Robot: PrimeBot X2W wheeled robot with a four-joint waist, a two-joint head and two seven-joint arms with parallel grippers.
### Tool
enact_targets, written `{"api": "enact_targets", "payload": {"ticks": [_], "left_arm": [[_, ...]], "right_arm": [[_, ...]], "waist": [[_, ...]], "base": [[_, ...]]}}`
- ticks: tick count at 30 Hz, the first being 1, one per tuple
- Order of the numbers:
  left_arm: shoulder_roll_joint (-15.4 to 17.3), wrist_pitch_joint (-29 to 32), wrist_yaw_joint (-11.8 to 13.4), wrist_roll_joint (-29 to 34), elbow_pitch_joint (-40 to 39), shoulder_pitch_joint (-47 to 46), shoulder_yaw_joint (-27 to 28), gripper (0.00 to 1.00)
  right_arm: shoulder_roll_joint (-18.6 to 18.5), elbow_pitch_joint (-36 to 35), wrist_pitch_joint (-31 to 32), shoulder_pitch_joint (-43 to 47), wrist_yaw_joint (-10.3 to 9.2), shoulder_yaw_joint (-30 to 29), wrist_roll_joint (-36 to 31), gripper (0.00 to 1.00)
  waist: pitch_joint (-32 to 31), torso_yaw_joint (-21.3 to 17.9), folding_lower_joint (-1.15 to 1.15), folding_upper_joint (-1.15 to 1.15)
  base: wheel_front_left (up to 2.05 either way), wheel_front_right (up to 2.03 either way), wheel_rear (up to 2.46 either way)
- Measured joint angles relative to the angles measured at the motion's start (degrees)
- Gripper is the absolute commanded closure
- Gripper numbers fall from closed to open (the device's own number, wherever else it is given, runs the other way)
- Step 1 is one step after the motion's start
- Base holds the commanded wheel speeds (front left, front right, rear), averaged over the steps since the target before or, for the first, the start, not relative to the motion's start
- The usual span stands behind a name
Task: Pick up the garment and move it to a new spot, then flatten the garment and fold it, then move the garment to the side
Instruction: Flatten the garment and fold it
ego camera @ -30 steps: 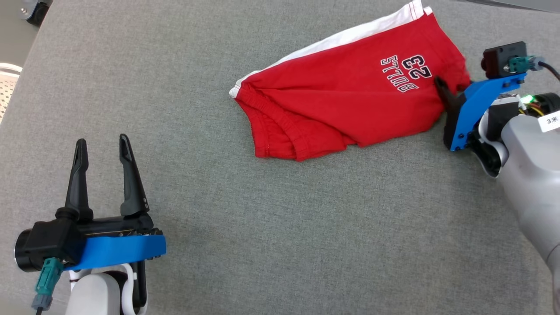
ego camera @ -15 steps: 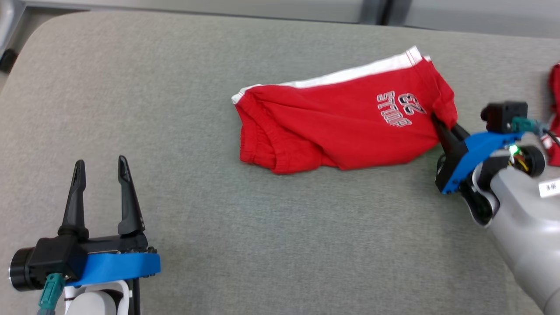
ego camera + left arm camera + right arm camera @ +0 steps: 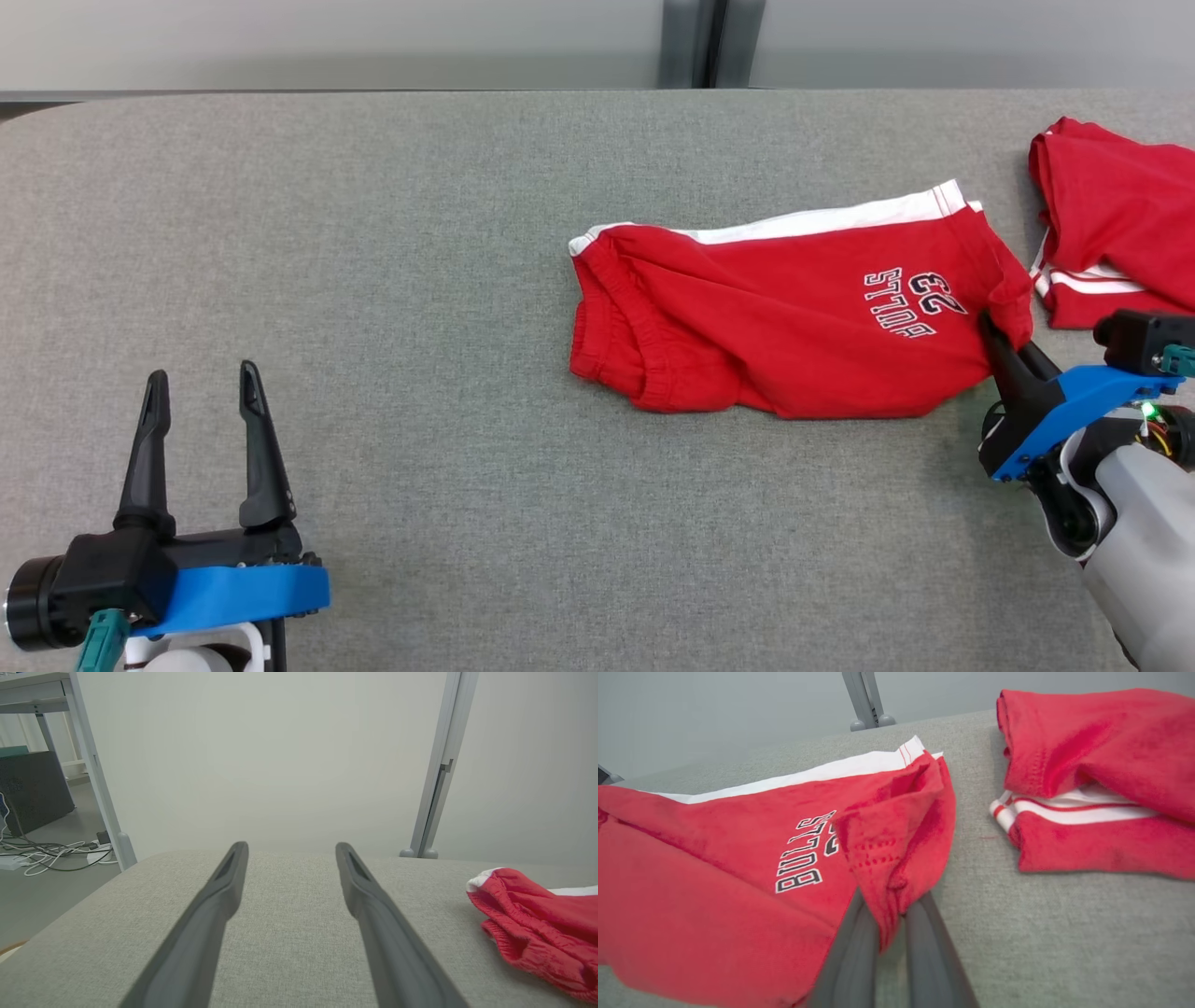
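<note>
The garment (image 3: 784,317) is a pair of red shorts with a white side stripe and "BULLS 23" print, lying folded on the grey table (image 3: 448,280). My right gripper (image 3: 991,329) is shut on the garment's right hem corner; in the right wrist view the red cloth (image 3: 887,858) is pinched between the two grey fingers (image 3: 924,952). My left gripper (image 3: 198,394) stands open at the lower left, well away from the cloth. In the left wrist view its fingers (image 3: 373,914) point over bare table, with the garment's waistband (image 3: 537,928) at the right.
A second red garment (image 3: 1111,224) with white stripes lies folded at the table's far right, close beside the held corner, also seen from the right wrist (image 3: 1097,784). A pale wall and a metal post (image 3: 689,42) stand behind the table's far edge.
The head camera has tilted up, bringing the table's far edge and the second red garment into view. My right gripper has shut on the garment's corner. The left gripper has stayed open and shifted a little.
</note>
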Motion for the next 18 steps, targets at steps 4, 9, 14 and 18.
{"api": "enact_targets", "payload": {"ticks": [4, 9, 14, 18], "left_arm": [[0.0, 0.0, 0.0, 0.1, 0.1, -0.5, -0.1, 0.0], [0.0, 0.0, -0.1, 0.0, 0.4, -0.9, -0.3, 0.0], [0.0, 0.0, 0.0, -0.4, 0.5, -0.6, -0.8, 0.0], [0.0, 0.0, 0.2, -0.8, 0.6, -0.2, -1.1, 0.0]], "right_arm": [[0.6, -0.9, 0.0, -0.3, -0.01, -1.5, -1.4, 1.0], [2.4, -4.5, 0.0, -1.5, -0.01, -4.2, -4.4, 1.0], [5.1, -10.1, 0.0, -1.7, -0.01, -5.0, -8.1, 1.0], [7.6, -12.6, 0.0, -2.2, -0.01, -2.9, -11.1, 1.0]], "waist": [[0.3, 0.0, 0.02, 0.0], [-0.5, 0.3, 0.01, 0.0], [-1.5, 0.9, 0.01, 0.0], [-1.8, 1.7, 0.01, 0.0]], "base": [[0.0, 0.0, 0.0], [0.0, 0.0, 0.0], [0.0, 0.0, 0.0], [0.0, 0.0, 0.0]]}}
